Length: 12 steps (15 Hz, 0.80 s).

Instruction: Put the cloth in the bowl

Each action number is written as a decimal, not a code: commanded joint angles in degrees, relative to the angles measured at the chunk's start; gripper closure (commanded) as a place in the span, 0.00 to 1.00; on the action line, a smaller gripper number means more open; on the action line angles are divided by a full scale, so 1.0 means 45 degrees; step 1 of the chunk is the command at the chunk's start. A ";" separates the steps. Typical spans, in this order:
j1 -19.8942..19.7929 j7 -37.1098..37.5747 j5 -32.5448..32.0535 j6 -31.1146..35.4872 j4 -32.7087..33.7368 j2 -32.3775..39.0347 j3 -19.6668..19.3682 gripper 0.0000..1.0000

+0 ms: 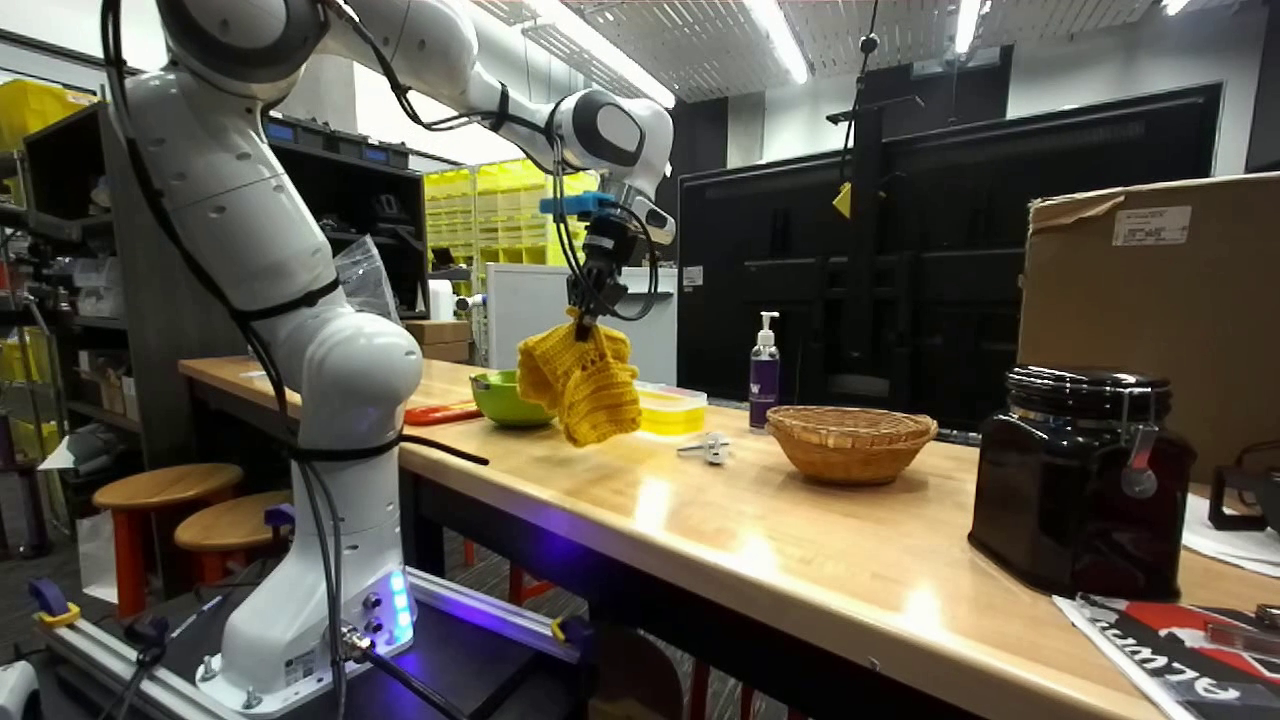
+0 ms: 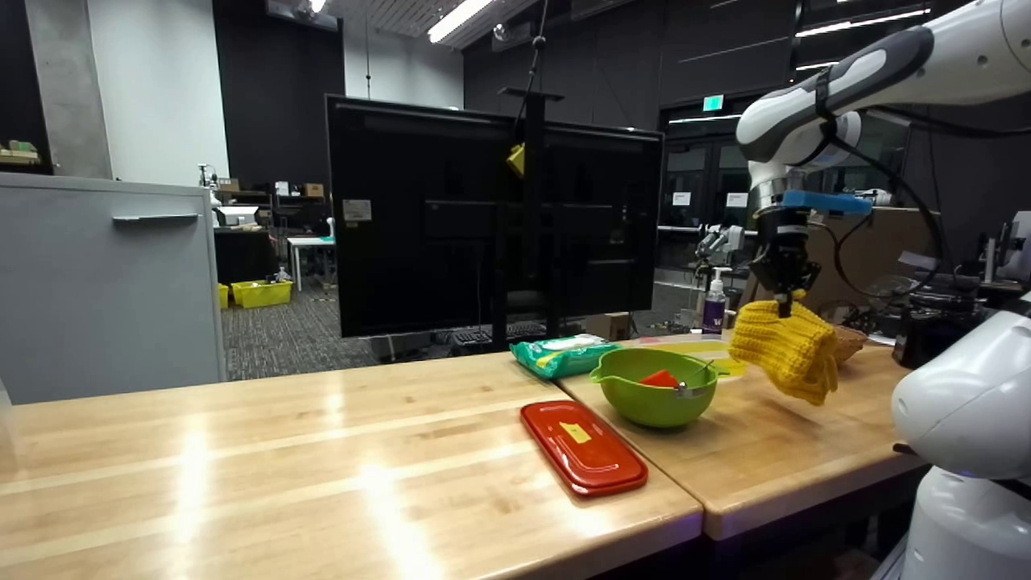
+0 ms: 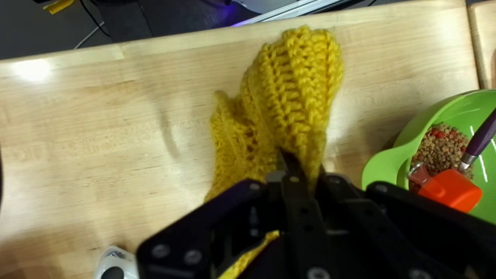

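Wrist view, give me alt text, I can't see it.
A gripper holds a yellow yarn cloth above a wooden tabletop. At right, a cropped green bowl contains lentil-like grains, a purple-handled utensil and a red-orange object.

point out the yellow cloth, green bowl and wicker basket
Yellow cloth (image 3: pixel 285 108), in the wrist view, knitted middle
Green bowl (image 2: pixel 651 405), in an exterior view, outer wall
Wicker basket (image 1: pixel 850 458), in an exterior view, outer wall

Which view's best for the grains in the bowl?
Wrist view. It looks down into the bowl, so the grains show, though a red utensil covers some. Both exterior views catch the bowl at a low angle; no grains can be made out in either.
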 commanded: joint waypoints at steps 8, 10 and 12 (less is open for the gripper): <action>0.0697 0.0753 0.0737 -0.1293 0.2780 0.1223 0.0257 0.98; 0.0890 0.1312 0.1491 -0.1296 0.3448 0.1741 0.0385 0.98; 0.1011 0.1982 0.2312 -0.1257 0.4078 0.2255 0.0497 0.98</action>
